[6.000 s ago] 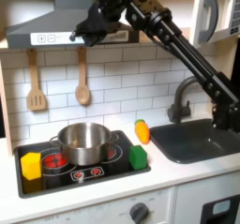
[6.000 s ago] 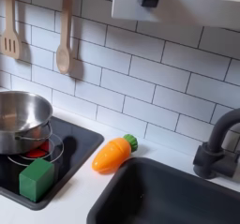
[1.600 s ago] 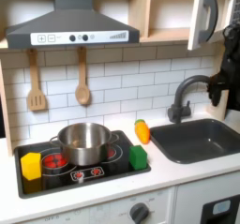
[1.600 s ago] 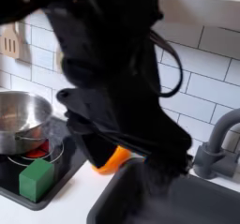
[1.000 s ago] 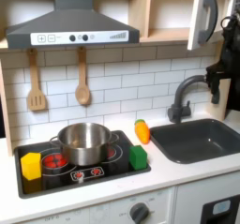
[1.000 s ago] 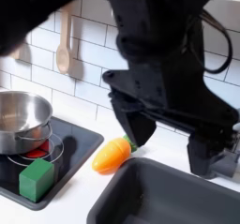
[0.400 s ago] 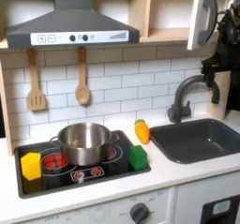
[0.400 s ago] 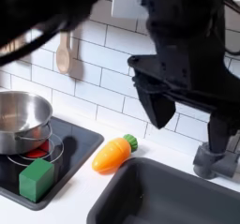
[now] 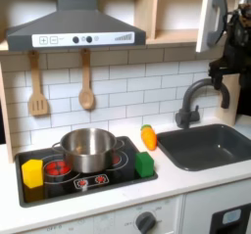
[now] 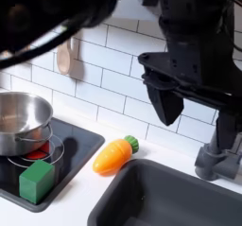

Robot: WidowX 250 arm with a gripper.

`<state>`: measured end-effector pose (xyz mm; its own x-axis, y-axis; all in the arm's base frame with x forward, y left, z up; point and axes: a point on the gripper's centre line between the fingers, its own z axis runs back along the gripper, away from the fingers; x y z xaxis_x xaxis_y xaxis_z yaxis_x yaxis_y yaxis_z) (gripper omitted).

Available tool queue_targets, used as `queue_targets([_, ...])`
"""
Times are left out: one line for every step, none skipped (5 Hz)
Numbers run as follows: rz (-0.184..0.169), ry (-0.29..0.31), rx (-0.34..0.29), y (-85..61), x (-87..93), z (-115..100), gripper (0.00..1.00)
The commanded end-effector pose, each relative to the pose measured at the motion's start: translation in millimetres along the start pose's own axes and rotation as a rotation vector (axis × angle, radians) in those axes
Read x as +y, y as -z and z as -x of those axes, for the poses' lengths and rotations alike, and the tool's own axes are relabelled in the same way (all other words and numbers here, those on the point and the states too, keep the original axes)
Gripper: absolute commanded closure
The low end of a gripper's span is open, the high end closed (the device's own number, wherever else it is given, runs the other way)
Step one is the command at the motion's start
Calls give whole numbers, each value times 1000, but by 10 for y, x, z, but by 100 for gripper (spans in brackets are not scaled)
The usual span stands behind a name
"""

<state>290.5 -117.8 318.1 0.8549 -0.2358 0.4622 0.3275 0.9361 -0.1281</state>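
Observation:
My gripper [image 10: 197, 116] hangs close to the camera in the second exterior view, black fingers pointing down and spread apart, nothing between them. It sits above the dark sink [image 10: 170, 197], up and to the right of the orange carrot [image 10: 113, 155]. In the first exterior view the gripper [image 9: 222, 73] is at the right edge, just above the curved faucet [image 9: 189, 101]. The carrot [image 9: 148, 137] lies on the counter between the stove [image 9: 78, 179] and the sink [image 9: 211, 145].
A steel pot [image 9: 88, 148] stands on the stove with a green block [image 9: 144, 163] at its front right and a yellow block [image 9: 32, 171] at the left. A wooden spatula [image 9: 37, 86] and spoon [image 9: 86, 86] hang on the tiled wall. A cabinet door [image 9: 218, 18] is above the arm.
The arm swung from the hood at the upper left over to the faucet side. In the last second the gripper rose and shifted right in the second exterior view. The objects stayed put.

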Motion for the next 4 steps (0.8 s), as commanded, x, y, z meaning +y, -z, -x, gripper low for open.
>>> queue_targets([-1, 1, -8, 14, 3, -66, 0])
queue_targets([-3, -10, -10, 21, 30, -112, 0])
queue_targets([-4, -15, -16, -4, 44, -130, 0])
queue_targets([-14, -38, -19, -1, 122, -173, 0])
